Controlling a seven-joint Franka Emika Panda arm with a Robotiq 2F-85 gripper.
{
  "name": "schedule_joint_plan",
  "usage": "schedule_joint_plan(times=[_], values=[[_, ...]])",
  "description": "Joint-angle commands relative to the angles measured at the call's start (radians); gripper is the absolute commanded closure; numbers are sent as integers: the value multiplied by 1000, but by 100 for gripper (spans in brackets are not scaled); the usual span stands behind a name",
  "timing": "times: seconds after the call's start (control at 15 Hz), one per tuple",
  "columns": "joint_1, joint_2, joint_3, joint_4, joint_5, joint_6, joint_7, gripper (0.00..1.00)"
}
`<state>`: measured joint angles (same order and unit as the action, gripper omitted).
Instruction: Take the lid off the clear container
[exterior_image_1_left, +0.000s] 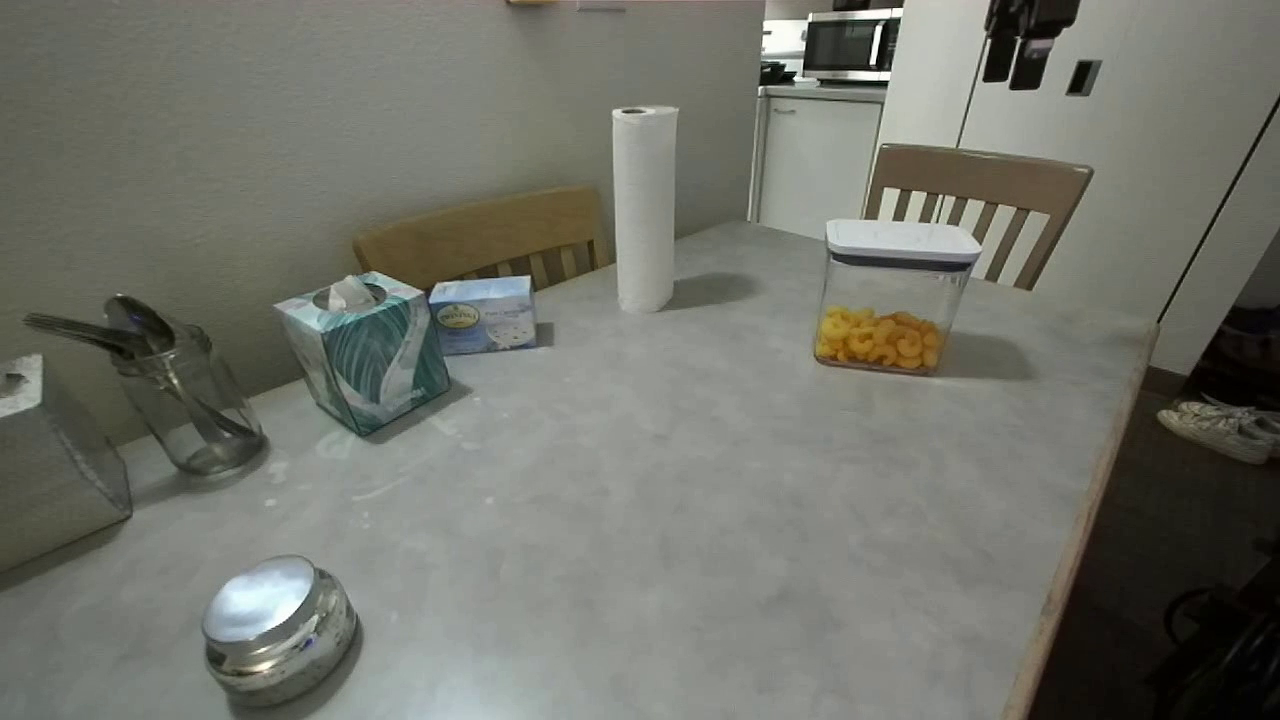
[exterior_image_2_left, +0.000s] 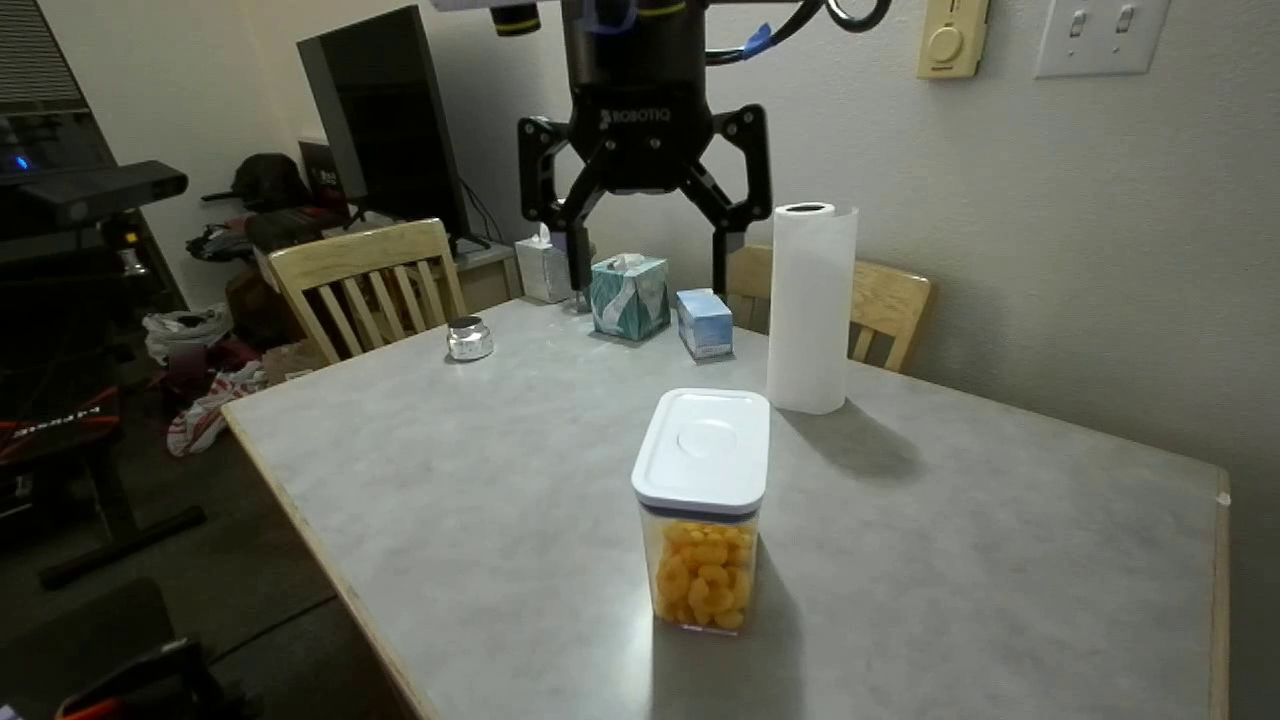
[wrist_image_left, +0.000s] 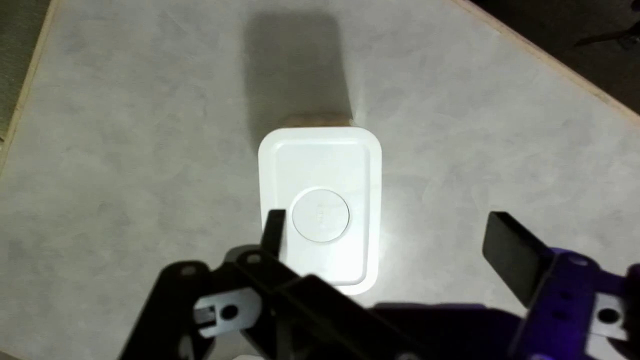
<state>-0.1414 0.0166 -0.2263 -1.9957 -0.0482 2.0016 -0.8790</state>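
The clear container (exterior_image_1_left: 895, 288) stands upright on the grey table with orange-yellow snack pieces in its lower part. It also shows in an exterior view (exterior_image_2_left: 656, 540). The white lid (exterior_image_2_left: 703, 470) with its round centre button sits on top of it, flat and level, in both exterior views. In the wrist view the lid (wrist_image_left: 320, 165) hides nearly all of the container. My gripper (exterior_image_2_left: 650, 285) is open and empty, high above the table. In the wrist view the gripper (wrist_image_left: 387, 220) has one finger overlapping the lid's left part and the other well to its right. It touches nothing.
A paper-towel roll (exterior_image_1_left: 643, 210) stands near the container. A blue box (exterior_image_1_left: 485, 315), a teal tissue box (exterior_image_1_left: 365, 350), a glass jar with cutlery (exterior_image_1_left: 205, 410) and a grey tissue box (exterior_image_1_left: 60, 470) line the wall side. A shiny metal jar (exterior_image_1_left: 280, 630) sits farther off. Wooden chairs (exterior_image_2_left: 370, 270) border the table.
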Motion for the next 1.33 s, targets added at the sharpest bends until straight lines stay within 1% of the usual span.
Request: schedule_joint_plan(times=[0.0,0.07,0.13,0.2,0.33,0.67,0.73,0.8,0.93,1.0,1.07,1.27], values=[[-17,67,20,23,-19,57,-7,0],[-16,89,24,33,-30,75,-8,0],[-16,110,29,42,-38,92,-12,3],[-16,131,35,52,-50,108,-11,23],[-18,172,48,78,-56,129,-18,31],[-26,248,79,141,-51,148,-24,68],[-27,257,82,147,-51,147,-21,72],[-30,263,85,147,-45,146,-16,81],[-34,272,85,138,-42,147,-3,95],[-37,277,85,133,-39,145,-1,99],[-41,283,84,126,-36,145,1,100],[-53,303,86,117,-30,145,6,100]])
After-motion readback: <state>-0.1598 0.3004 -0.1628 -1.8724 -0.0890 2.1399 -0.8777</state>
